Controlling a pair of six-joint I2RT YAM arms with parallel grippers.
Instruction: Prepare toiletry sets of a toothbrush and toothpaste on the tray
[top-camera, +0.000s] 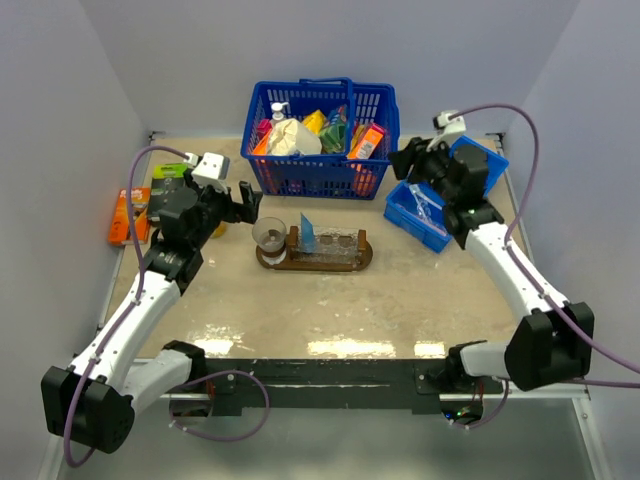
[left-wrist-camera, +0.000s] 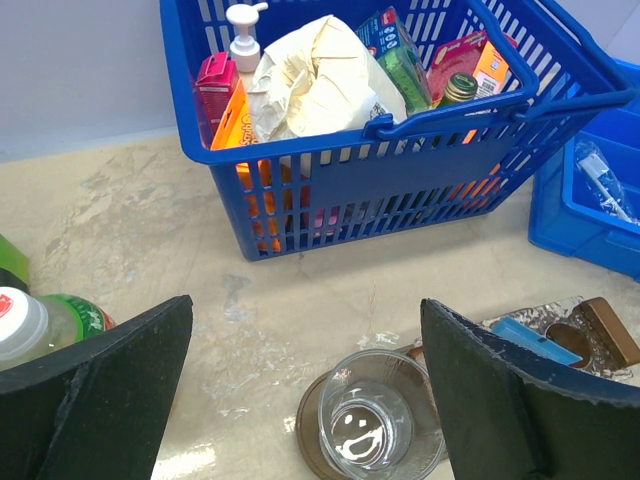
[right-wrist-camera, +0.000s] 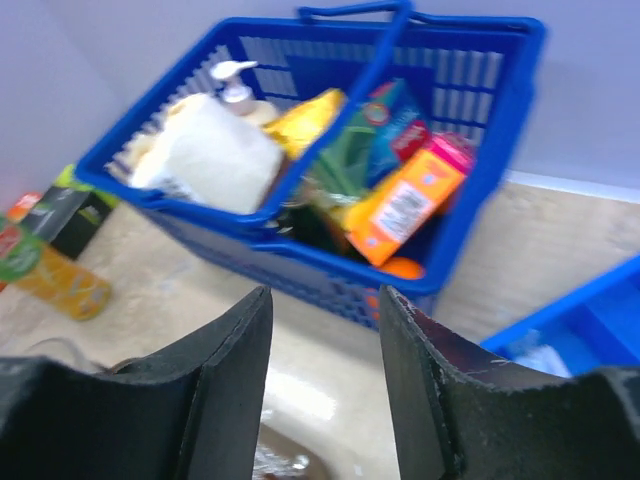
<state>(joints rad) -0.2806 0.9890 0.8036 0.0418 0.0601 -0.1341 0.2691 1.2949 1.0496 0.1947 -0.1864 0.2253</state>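
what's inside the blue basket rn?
Visible in the blue basket: white pump bottle, crumpled cream bag, green pack, pink box, orange box. Anything beneath that top layer is covered, and the basket floor isn't visible.

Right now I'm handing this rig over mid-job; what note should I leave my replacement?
Left gripper: fingers wide open, empty, near the glass cup at the tray's left end.
Right gripper: open, empty, near the blue bin.
Done: one blue tube upright on the tray.
Left: clear-wrapped items, likely toothbrushes, lie in the bin; none seen on the tray.
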